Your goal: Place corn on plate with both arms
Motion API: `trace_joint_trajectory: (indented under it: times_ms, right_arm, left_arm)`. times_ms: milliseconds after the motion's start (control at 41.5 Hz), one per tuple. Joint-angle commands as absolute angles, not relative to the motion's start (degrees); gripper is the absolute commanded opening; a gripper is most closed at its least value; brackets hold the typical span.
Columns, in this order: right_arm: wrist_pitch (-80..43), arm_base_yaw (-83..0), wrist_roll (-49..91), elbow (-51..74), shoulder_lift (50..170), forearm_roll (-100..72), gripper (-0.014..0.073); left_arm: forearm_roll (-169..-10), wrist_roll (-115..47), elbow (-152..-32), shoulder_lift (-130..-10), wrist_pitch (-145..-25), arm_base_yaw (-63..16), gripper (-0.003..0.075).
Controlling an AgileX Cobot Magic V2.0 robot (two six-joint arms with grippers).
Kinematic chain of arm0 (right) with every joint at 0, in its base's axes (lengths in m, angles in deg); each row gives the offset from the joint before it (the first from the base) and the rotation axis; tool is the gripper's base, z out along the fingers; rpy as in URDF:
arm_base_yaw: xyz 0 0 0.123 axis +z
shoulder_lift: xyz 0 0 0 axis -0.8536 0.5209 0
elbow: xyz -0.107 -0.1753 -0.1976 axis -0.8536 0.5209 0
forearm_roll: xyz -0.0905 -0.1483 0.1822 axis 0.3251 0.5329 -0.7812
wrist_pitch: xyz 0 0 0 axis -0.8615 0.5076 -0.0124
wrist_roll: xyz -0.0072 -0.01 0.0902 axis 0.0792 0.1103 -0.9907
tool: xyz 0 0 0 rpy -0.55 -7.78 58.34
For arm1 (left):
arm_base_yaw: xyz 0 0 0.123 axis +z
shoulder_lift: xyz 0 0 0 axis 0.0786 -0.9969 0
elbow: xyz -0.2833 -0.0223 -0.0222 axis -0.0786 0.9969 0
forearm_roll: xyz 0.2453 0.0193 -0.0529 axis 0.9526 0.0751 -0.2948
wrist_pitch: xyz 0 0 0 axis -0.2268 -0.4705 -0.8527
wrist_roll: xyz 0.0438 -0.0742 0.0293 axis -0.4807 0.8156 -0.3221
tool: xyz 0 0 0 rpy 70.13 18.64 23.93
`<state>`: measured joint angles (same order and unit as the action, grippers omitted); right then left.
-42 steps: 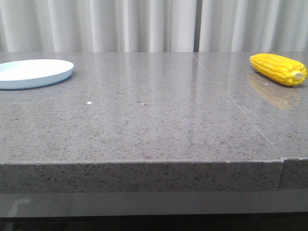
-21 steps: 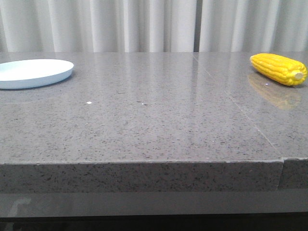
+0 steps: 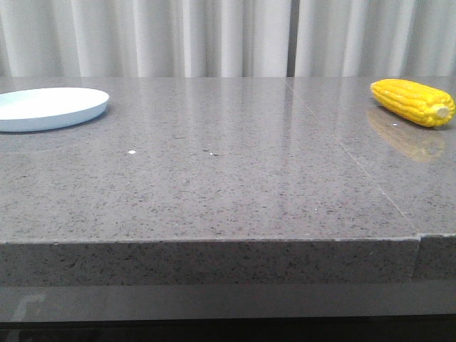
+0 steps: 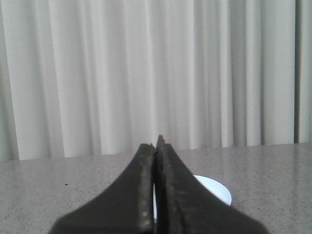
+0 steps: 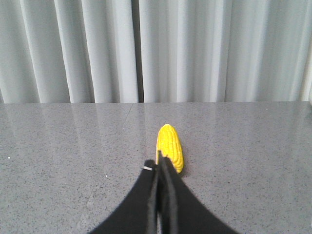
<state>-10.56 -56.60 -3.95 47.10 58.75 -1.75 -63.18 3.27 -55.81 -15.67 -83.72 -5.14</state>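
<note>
While both sets of fingers are pressed together on nothing, the left end effector [image 4: 156, 146] points toward the pale blue-white plate [image 4: 214, 189], and the right end effector [image 5: 159, 165] toward the yellow corn cob [image 5: 170, 146]. Corn lies far right on the grey speckled surface [image 3: 214, 185], well apart from the plate at far left, with white curtains [image 3: 214, 35] behind.

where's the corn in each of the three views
Front view: corn lies at the far right of the table.
Left wrist view: not in it; only the plate shows behind the shut left gripper.
Right wrist view: centre, just beyond the shut right gripper.
Shared landmark: the pale curtain.
</note>
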Motion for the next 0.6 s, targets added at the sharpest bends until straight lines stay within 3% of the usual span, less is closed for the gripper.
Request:
trace_joint_trajectory:
  times_ms: [0, 217, 578]
  right_arm:
    - [-11.41, -56.90, -3.21, 40.58, 64.70, -0.94, -0.0067]
    - [-2.83, -56.90, -3.21, 31.94, 75.56, -0.94, -0.0067]
    - [-1.65, -56.90, -3.21, 31.63, 86.00, -0.85, -0.0067]
  left_arm:
    - [-63.84, 3.85, -62.96, -20.48, -85.39, -4.96, -0.0020]
    - [-63.84, 3.85, -74.19, -30.86, -98.29, -4.96, -0.0020]
    - [-63.84, 3.85, -73.93, -40.01, -99.79, -4.96, -0.0020]
